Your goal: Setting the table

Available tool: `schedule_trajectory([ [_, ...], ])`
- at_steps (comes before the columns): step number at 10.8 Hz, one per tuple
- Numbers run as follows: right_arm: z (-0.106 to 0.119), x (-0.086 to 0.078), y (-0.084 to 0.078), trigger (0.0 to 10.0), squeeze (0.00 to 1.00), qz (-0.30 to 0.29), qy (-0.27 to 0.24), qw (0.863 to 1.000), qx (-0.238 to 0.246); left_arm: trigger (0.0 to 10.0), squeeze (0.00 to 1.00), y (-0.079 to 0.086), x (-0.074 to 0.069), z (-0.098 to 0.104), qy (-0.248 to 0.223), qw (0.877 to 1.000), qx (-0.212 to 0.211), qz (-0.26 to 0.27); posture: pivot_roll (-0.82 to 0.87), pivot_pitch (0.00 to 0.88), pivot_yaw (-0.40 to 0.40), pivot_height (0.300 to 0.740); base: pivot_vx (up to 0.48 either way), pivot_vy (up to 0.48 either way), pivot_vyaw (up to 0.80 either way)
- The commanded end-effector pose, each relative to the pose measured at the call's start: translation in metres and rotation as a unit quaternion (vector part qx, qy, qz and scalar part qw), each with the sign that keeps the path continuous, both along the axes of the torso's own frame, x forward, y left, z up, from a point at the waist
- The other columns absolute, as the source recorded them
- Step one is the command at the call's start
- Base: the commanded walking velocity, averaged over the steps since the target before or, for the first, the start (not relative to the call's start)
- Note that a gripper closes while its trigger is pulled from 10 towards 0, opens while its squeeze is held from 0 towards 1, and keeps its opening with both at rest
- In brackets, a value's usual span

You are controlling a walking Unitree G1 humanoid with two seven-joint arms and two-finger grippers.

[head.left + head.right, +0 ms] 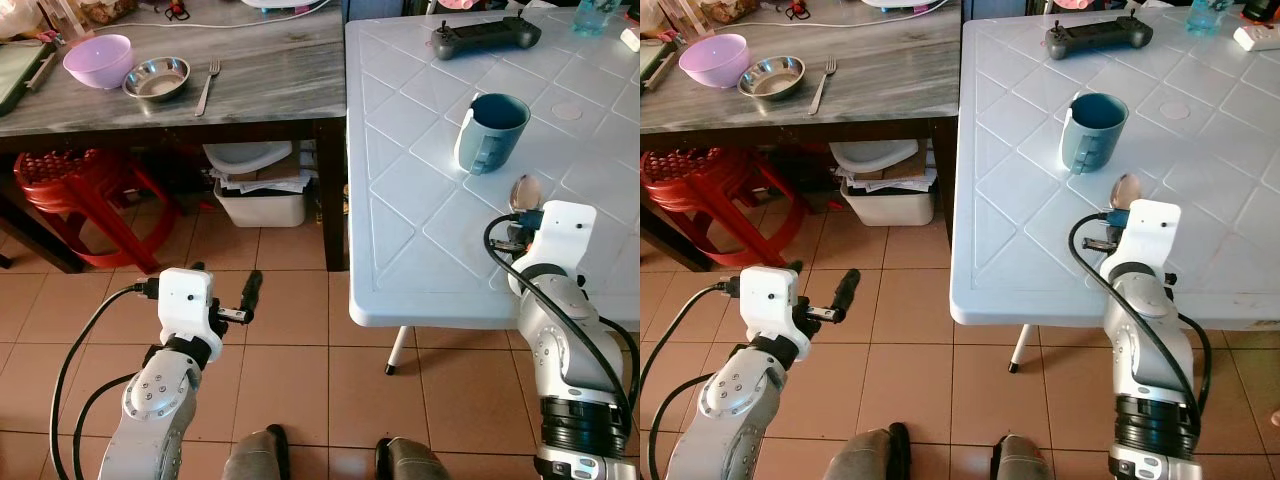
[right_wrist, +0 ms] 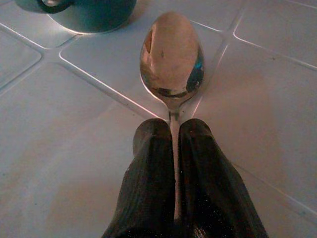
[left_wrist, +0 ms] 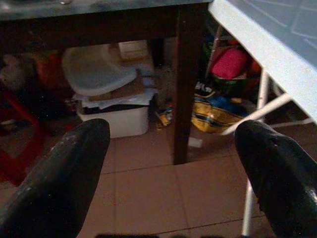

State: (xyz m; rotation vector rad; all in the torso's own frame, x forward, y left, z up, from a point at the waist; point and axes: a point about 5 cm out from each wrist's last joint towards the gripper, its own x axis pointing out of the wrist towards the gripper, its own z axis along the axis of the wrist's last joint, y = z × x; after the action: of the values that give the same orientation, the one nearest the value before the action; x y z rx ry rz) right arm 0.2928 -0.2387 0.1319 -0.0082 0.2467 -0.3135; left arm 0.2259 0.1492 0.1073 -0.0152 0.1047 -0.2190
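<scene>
The right end effector [image 2: 171,136] reaches over the white tabletop [image 1: 420,250], clamped on a spoon [image 2: 172,54] near the teal mug [image 1: 492,130]. The left end effector [image 3: 171,153] is held out over the floor at about table-top height, fingers apart.

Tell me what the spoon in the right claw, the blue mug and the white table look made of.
Spoon: polished metal, likely steel; its bowl mirrors the surroundings. Blue mug: looks like plastic or glazed ceramic; smooth teal surface, hard to tell which. White table: moulded plastic, judging by the embossed diamond grid and rounded edge. The right claw pinches the spoon's handle.

Legible text/labels/brands/nos.: none. Pale panel on side of teal mug [image 1: 492,131] shows marks, too small to read.
</scene>
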Motion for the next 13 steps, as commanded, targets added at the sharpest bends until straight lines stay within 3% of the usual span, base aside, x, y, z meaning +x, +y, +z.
schedule_trajectory([
  [1, -0.052, -0.019, -0.002, 0.0, 0.0, -0.015, 0.126, 0.991, 0.032, 10.0, 0.0, -0.001, -0.003, 0.002, -0.002, 1.0, -0.003, -0.021, 0.03, 0.186, 0.125, 0.74, 0.0, 0.0, 0.0],
  [5, -0.044, -0.017, 0.019, 0.0, 0.0, 0.006, 0.076, 0.994, 0.084, 10.0, 0.0, -0.005, 0.001, -0.002, 0.0, 1.0, -0.015, -0.018, 0.02, 0.15, 0.097, 0.74, 0.0, 0.0, 0.0],
  [8, -0.052, -0.022, 0.055, 0.0, 0.0, 0.075, 0.104, 0.981, 0.144, 10.0, 0.0, -0.008, 0.006, -0.003, -0.005, 1.0, -0.023, -0.012, 0.01, 0.13, 0.084, 0.74, 0.0, 0.0, 0.0],
  [9, -0.054, -0.025, 0.074, 0.0, 0.0, 0.135, 0.124, 0.968, 0.173, 10.0, 0.0, -0.009, 0.008, -0.004, -0.005, 1.0, -0.024, -0.007, 0.01, 0.123, 0.08, 0.74, 0.0, 0.0, 0.0],
  [11, -0.047, -0.023, 0.088, 0.0, 0.0, 0.204, 0.117, 0.959, 0.158, 10.0, 0.0, -0.009, 0.012, -0.005, -0.005, 1.0, -0.024, 0.002, 0.0, 0.118, 0.076, 0.74, 0.0, 0.0, 0.0],
  [13, -0.028, -0.012, 0.091, 0.0, 0.0, 0.24, 0.051, 0.965, 0.096, 10.0, 0.0, -0.009, 0.014, -0.007, -0.003, 1.0, -0.02, 0.012, -0.01, 0.112, 0.073, 0.74, 0.0, 0.405, 0.0],
])
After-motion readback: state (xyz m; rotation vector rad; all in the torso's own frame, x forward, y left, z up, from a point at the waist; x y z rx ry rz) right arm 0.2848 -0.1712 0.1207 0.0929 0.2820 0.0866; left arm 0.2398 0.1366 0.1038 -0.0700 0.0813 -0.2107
